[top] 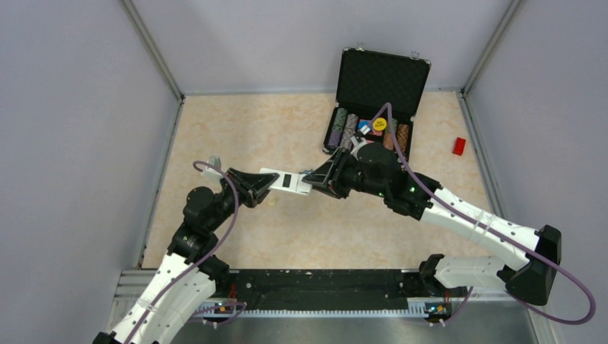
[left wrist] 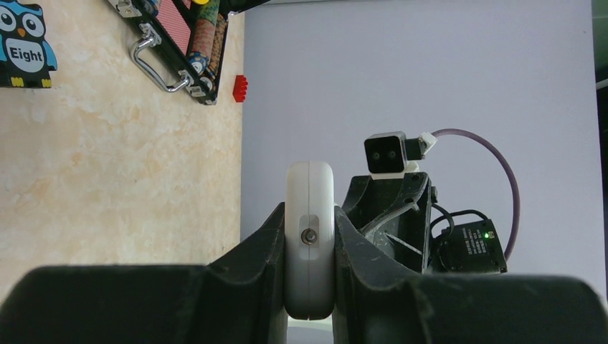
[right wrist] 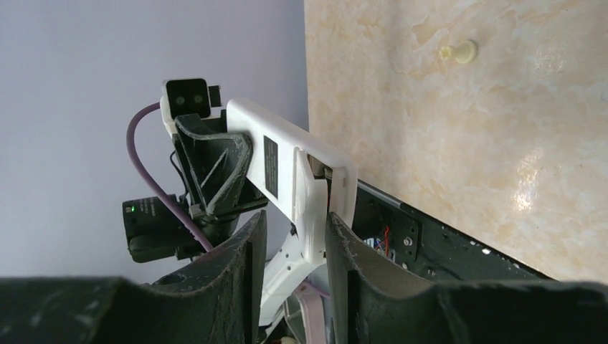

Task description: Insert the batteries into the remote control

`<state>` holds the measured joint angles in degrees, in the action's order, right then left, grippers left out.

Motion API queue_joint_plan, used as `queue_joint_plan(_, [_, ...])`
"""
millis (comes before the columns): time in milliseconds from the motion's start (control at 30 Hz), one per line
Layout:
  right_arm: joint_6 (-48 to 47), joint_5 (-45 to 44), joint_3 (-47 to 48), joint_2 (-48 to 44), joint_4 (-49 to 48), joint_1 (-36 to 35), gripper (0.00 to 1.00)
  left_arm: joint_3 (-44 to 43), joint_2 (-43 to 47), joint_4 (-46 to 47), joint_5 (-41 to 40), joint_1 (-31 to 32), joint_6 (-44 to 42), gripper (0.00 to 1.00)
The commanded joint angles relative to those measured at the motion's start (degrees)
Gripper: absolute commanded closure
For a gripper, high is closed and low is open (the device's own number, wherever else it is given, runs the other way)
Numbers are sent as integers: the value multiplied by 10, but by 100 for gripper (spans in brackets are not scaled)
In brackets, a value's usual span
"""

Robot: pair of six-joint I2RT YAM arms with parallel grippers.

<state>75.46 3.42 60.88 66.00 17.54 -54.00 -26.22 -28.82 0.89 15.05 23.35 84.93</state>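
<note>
- White plastic remote control (top: 276, 177) aloft, roughly level, off the bench (top: 251, 122), bridging the space between the two arms near the middle.
- At the left tool (top: 264, 183): clenched hard on the left end of the remote control (left wrist: 310, 208), one dark finger (left wrist: 251, 251) pressed to each broad side.
- Seen from the left wrist: rounded end face upright between the pads, a small metal stud set in a recess in it.
- At the right tool (top: 310, 183): fingers partly parted, straddling the opposite end of the remote control (right wrist: 287, 154).
- In the right wrist view, one finger (right wrist: 351, 251) against the remote's edge, a sliver of space beside the other; true pinch or mere straddle, cannot tell.
- White back face turned up toward the top camera, with a dark rectangular label at mid-length.
- Near the right tool's end, an open bay (right wrist: 326, 174); contents too dim to make out.
- Small cream peg (right wrist: 462, 51) lying alone on the bench, apart from the remote control.
- Black case (top: 383, 75) open at the far side of the bench, lid raised, rows of coloured chips inside.
- Small red block (top: 459, 145) on the bench to the right of the case, near the right wall.
- Blue owl card (left wrist: 25, 44) marked "Eight", flat on the bench near the case's handle.
</note>
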Motion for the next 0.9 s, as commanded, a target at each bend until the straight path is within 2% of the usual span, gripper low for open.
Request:
queue_joint_plan(0, [-4, -2, 3, -22, 19, 2, 65, -5, 12, 61, -11, 0, 3, 100])
queue_joint_plan(867, [-39, 13, -21, -6, -12, 7, 78, -15, 13, 46, 4, 0, 5, 100])
